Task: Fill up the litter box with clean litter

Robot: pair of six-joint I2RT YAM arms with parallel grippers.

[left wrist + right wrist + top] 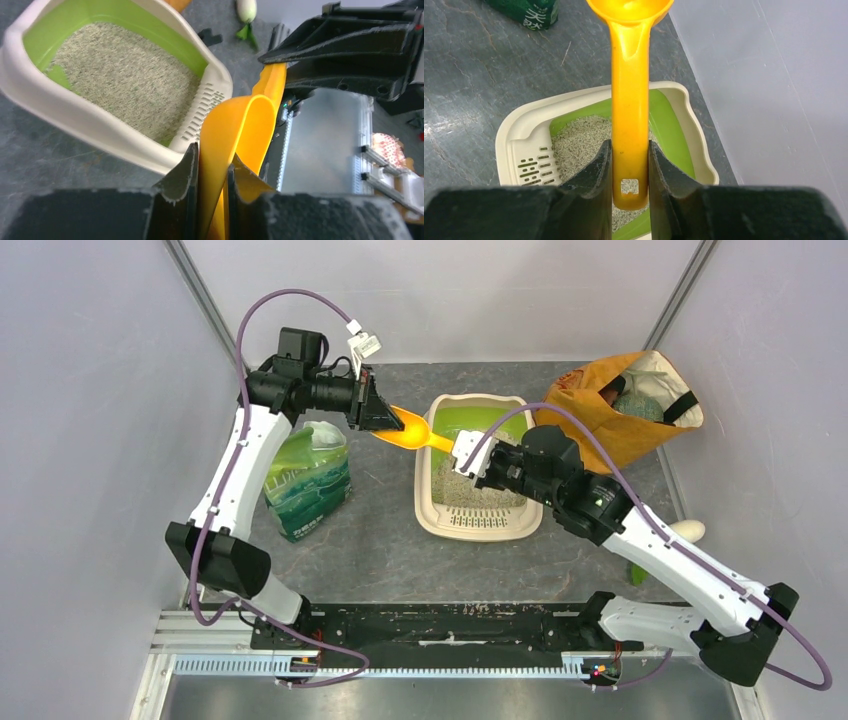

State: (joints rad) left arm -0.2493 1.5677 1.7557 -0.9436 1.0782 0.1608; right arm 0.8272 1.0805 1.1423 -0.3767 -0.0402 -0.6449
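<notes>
Orange bag beside litter box, perhaps radish

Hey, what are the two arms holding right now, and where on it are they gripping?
Both hold one orange scoop. The right gripper clamps its handle near the holed end; the left gripper pinches the bowl end.

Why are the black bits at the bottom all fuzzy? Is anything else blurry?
Left wrist view: the left gripper is too close to focus, and the litter box looks slightly smeared. Right wrist view: the right gripper is fuzzy, the orange scoop sharp. Top view: all crisp.
</notes>
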